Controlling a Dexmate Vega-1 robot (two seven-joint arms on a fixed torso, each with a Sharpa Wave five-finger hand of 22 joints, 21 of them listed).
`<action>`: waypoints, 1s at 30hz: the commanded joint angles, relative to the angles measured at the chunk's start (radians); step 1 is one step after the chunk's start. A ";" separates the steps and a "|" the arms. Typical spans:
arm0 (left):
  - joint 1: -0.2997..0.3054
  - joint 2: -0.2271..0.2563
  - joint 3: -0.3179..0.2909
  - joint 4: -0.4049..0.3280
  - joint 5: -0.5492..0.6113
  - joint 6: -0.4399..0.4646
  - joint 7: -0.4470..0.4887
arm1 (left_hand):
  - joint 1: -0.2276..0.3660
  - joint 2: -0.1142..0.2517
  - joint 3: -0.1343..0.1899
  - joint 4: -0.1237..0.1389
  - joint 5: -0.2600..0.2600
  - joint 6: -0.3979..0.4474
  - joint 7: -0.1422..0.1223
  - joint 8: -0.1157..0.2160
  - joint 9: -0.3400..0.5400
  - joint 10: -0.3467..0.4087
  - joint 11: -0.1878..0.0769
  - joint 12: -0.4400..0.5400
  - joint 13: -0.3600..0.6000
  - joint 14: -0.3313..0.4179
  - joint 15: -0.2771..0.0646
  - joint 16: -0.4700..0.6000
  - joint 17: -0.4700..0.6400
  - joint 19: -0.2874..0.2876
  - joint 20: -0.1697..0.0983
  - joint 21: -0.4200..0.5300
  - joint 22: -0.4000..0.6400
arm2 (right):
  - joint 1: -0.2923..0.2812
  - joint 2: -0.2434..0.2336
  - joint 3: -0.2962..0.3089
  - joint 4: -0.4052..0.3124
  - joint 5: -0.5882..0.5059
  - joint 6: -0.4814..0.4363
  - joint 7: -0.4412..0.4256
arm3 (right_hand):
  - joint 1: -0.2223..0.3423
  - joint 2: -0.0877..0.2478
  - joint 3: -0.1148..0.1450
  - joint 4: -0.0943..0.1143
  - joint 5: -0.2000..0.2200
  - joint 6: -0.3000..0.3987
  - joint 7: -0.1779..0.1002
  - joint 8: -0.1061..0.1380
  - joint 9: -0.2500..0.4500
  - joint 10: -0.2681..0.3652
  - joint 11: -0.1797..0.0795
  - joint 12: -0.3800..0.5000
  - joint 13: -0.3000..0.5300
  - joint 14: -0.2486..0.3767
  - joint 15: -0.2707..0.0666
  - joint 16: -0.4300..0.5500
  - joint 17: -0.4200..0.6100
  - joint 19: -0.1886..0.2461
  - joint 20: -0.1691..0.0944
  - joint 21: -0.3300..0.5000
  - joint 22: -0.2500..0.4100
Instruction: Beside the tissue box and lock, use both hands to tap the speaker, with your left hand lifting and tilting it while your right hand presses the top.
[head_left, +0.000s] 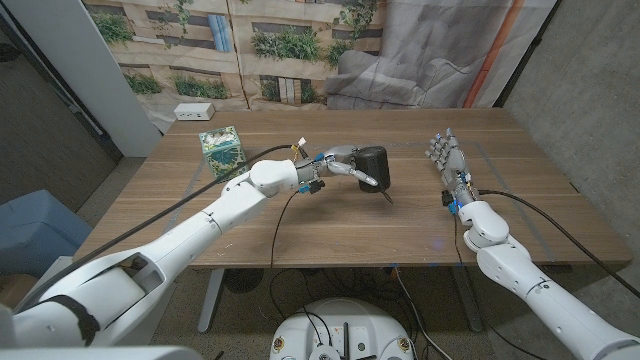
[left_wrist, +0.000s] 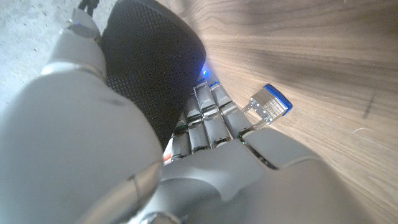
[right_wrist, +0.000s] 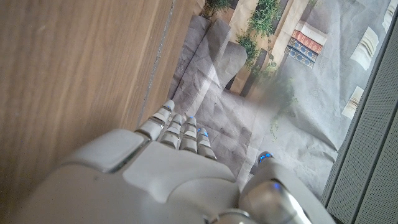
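The black mesh speaker is held up above the table's middle, and my left hand grips it from its left side, fingers wrapped around the body. In the left wrist view the speaker fills the space between the fingers and thumb, and a small silver padlock with blue trim lies on the wood just beyond the fingertips. The green patterned tissue box stands at the far left of the table. My right hand stands open to the right of the speaker, fingers spread and clear of it.
A thin black cable trails from the speaker toward the front. A white box lies on the table's far left corner. The wooden table shows bare wood in front of and between the arms.
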 joint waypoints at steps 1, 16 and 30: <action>0.073 -0.016 -0.036 -0.057 -0.101 0.074 0.087 | 0.166 0.262 0.007 0.009 0.005 0.141 -0.134 0.110 0.003 0.234 -0.230 -0.004 0.143 0.100 -0.251 -0.005 0.145 0.000 -0.086 0.010 0.003 | -0.023 -0.063 0.007 -0.099 -0.076 -0.084 -0.072 | -0.006 0.020 0.007 -0.001 0.004 0.006 -0.005 0.010 0.004 0.006 -0.003 0.007 0.000 0.004 -0.001 0.003 -0.001 0.005 -0.003 0.001 0.002; 0.066 -0.107 -0.021 0.053 -0.189 0.091 0.082 | 0.153 0.270 0.010 0.009 0.005 0.144 -0.134 0.113 0.002 0.240 -0.231 -0.013 0.139 0.103 -0.250 -0.020 0.140 -0.003 -0.087 0.014 0.002 | -0.066 -0.114 0.017 -0.191 -0.130 -0.138 -0.108 | 0.009 0.002 0.009 -0.019 0.001 0.023 -0.002 0.014 0.005 0.015 0.001 0.010 0.000 0.006 -0.002 0.002 -0.006 0.006 0.000 0.001 0.002; 0.102 -0.110 -0.051 0.019 -0.330 0.227 0.099 | 0.136 0.278 0.013 0.011 0.005 0.145 -0.133 0.114 0.002 0.241 -0.232 -0.022 0.139 0.106 -0.247 -0.037 0.132 -0.005 -0.087 0.019 0.001 | -0.120 -0.212 0.035 -0.318 -0.170 -0.244 -0.105 | 0.024 -0.022 0.008 -0.040 -0.004 0.023 -0.003 0.012 0.005 0.012 0.003 0.008 0.000 0.006 0.003 0.000 -0.011 0.005 0.000 0.000 0.002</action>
